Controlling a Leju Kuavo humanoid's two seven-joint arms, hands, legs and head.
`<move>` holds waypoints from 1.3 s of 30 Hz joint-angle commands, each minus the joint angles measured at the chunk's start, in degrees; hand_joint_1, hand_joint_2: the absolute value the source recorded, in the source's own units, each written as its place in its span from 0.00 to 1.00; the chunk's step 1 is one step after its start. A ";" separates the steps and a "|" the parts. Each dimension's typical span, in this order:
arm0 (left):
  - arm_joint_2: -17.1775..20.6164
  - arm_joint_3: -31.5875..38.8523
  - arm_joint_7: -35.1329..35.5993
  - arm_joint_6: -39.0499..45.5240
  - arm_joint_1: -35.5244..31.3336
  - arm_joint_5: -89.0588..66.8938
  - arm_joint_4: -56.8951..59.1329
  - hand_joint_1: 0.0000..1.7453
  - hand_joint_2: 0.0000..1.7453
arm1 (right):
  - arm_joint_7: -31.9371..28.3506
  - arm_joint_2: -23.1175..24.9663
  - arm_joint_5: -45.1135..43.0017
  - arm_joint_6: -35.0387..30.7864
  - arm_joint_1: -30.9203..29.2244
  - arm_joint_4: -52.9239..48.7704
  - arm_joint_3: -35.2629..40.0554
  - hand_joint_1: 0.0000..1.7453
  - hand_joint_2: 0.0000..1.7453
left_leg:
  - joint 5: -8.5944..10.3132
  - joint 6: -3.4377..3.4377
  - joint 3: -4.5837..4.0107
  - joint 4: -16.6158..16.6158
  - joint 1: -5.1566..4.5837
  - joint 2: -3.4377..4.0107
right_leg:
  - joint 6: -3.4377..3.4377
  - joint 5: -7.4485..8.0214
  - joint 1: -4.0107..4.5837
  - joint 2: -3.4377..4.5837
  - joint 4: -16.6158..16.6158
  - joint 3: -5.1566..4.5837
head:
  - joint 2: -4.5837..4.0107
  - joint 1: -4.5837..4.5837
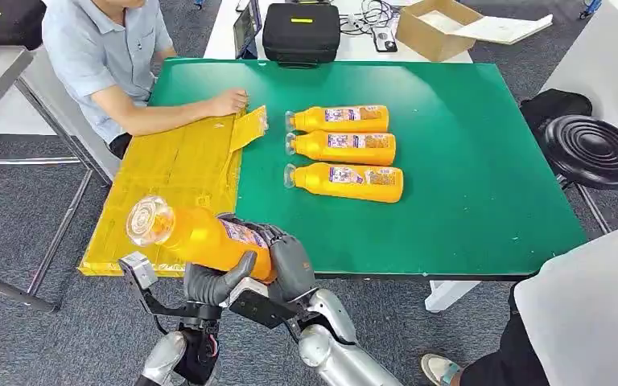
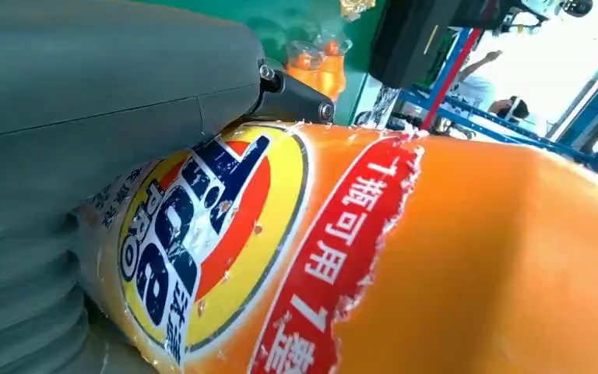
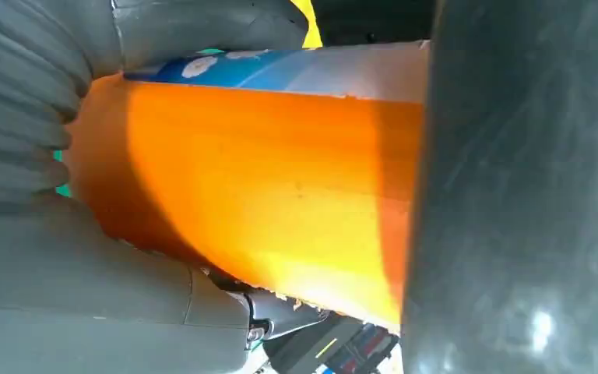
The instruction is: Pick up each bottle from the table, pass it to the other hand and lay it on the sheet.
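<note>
Both hands grasp one orange bottle (image 1: 197, 235) above the surface's near edge, over the yellow sheet (image 1: 169, 189): left hand (image 1: 213, 281) fingers beneath, right hand (image 1: 290, 256) fingers around its label end. Three bottles (image 1: 342, 147) lie mid-surface, side by side.

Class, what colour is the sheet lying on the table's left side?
Yellow; the sheet shows best in the head view.

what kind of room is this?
Probably a robotics lab or test workspace: a green mat on a table, black equipment cases, an open cardboard box, and a person seated at the table.
</note>
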 commanded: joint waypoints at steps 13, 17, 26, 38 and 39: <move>0.63 -0.04 0.76 0.23 -5.04 0.75 5.20 1.00 1.00 | -1.21 -1.06 -1.44 1.94 0.93 1.73 3.77 0.00 0.00 | -0.13 -0.06 0.41 -0.05 0.06 -0.18 | -0.12 -0.18 0.08 -0.21 -0.07 0.48 | 0.00 -0.02; 2.43 3.39 -0.19 20.24 -9.44 -10.92 13.35 1.00 1.00 | -0.39 -1.34 2.83 -7.07 2.02 2.25 5.06 0.00 0.00 | -0.09 -0.05 0.34 -0.07 0.04 -0.13 | -0.10 -0.13 0.05 -0.15 -0.06 0.38 | 0.00 0.00; 3.38 9.44 -4.84 32.71 -11.76 -25.42 15.76 1.00 1.00 | -2.99 2.78 32.38 -15.39 7.48 0.11 -15.38 0.00 0.00 | -0.02 -0.06 0.15 -0.05 0.05 -0.10 | -0.08 -0.06 0.08 -0.11 -0.02 0.19 | 0.00 0.04; 3.70 10.54 -5.35 37.02 -14.79 -34.73 18.93 1.00 1.00 | -2.03 2.78 34.27 -15.39 7.49 0.61 -15.73 0.00 0.00 | -0.21 -0.09 0.58 -0.04 0.11 -0.15 | -0.17 -0.27 0.13 -0.17 -0.01 0.66 | 0.00 0.02; 3.70 10.54 -5.35 37.02 -14.79 -34.73 18.93 1.00 1.00 | -2.03 2.78 34.27 -15.39 7.49 0.61 -15.73 0.00 0.00 | -0.21 -0.09 0.58 -0.04 0.11 -0.15 | -0.17 -0.27 0.13 -0.17 -0.01 0.66 | 0.00 0.02</move>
